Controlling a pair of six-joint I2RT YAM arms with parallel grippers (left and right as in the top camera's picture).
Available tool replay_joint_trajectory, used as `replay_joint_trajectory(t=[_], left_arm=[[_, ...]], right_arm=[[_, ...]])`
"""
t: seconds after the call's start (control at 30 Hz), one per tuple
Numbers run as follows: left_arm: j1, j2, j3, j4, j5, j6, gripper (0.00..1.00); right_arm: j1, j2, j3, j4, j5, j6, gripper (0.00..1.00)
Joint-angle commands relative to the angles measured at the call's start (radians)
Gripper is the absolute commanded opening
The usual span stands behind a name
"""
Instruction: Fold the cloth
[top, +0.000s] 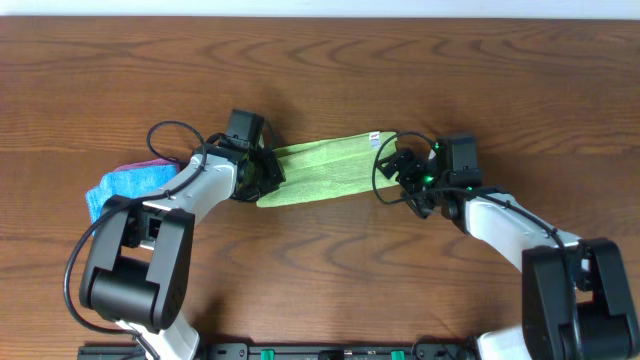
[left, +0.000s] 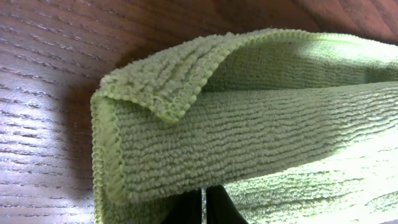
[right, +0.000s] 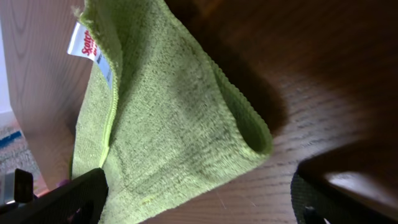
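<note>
Bare bench (top: 330, 60) is left along the far side. The middle is barred by the cloth (top: 320, 170), spanned between left pincer (top: 266, 172) and right pincer (top: 391, 166); leftward, passage is blocked by a blue folded cloth (top: 122, 187) and pink cloth (top: 150, 164).

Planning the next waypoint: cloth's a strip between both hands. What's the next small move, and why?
Probably close the right hand on its end of the cloth. Its fingers stand wide open around that end, while the left hand looks shut on the other. With both ends held, the strip can be folded across.
</note>
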Motion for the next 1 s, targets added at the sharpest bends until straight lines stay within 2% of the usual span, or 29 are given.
replay_joint_trajectory(t=[0.0,0.33,0.67,0.8,0.97], left_arm=[[0.0,0.005,0.022,-0.006,-0.025,-0.003,0.06],[0.0,0.005,0.022,-0.006,-0.025,-0.004,0.06],[0.0,0.005,0.022,-0.006,-0.025,-0.004,0.06],[0.0,0.005,0.022,-0.014,-0.025,-0.004,0.06],[0.0,0.005,0.022,-0.023,-0.025,-0.003,0.06]], right_arm=[[0.014,0.035,-0.007,0.002,0.029,0.024,0.93],[0.037,0.111,-0.007,0.081,0.063,0.03,0.82],[0.046,0.148,-0.007,0.089,0.137,0.027,0.61],[0.046,0.148,-0.007,0.091,0.162,-0.01,0.57],[0.046,0.15,-0.007,0.092,0.187,-0.024,0.58]])
